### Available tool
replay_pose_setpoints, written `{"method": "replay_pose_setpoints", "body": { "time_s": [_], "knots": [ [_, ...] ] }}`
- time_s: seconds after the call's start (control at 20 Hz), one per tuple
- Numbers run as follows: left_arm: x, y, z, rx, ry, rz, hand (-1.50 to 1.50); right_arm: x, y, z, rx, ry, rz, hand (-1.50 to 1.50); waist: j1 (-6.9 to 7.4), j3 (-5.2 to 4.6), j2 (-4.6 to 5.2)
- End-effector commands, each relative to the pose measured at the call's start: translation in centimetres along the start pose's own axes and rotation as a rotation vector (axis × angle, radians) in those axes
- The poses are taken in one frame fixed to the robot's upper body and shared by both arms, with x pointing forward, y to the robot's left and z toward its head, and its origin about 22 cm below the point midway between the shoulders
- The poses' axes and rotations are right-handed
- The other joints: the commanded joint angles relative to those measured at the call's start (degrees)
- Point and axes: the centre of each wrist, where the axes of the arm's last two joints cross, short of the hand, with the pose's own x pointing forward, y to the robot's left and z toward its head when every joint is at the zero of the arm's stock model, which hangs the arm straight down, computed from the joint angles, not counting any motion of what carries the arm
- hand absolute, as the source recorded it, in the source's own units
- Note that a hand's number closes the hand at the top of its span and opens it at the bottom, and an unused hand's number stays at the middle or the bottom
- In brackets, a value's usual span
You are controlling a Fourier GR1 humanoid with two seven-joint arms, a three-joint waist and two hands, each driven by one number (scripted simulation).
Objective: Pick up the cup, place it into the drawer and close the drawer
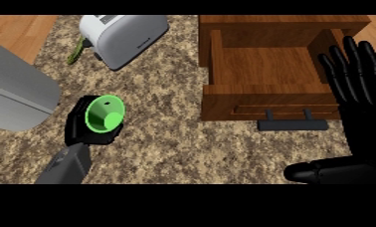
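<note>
Two hands in view. Left hand [75, 124] is curled round the green cup [105, 115] at lower left over the counter [172, 141]; can't tell if it's lifted. Cup is well apart from the open wooden drawer [220, 102]. Right hand [360, 121] rests at the right edge, fingers straight, spread. Toaster [121, 37] sits upper left.

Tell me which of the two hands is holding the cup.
The left hand, at the view's lower left: it curls round the green cup. The right hand is open and straight beside the open drawer, holding nothing.
</note>
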Motion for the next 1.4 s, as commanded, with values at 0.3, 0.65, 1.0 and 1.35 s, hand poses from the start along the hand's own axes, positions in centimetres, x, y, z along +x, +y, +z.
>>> {"method": "replay_pose_setpoints", "body": {
  "time_s": [0.3,0.65,1.0,1.35],
  "knots": [
    [0.5,-0.9,0.9,-0.062,-0.171,0.016,1.50,0.2,-1.0,-0.3,0.017,0.016,0.026,-1.50,0.83,0.09,-0.31],
    [2.9,-5.0,-1.1,-0.205,-0.232,0.074,1.50,0.3,0.9,1.1,0.006,0.018,0.020,-1.50,1.33,0.15,-0.60],
    [9.7,-9.3,-6.3,-0.315,-0.239,0.088,1.50,-0.5,-2.1,0.1,-0.005,0.020,0.012,-1.50,1.01,0.14,-0.37],
    [14.7,-18.0,-6.8,-0.316,-0.250,0.147,1.50,-0.7,0.7,-0.5,0.002,0.012,0.027,-1.50,0.71,0.09,-0.28]
  ]
}}
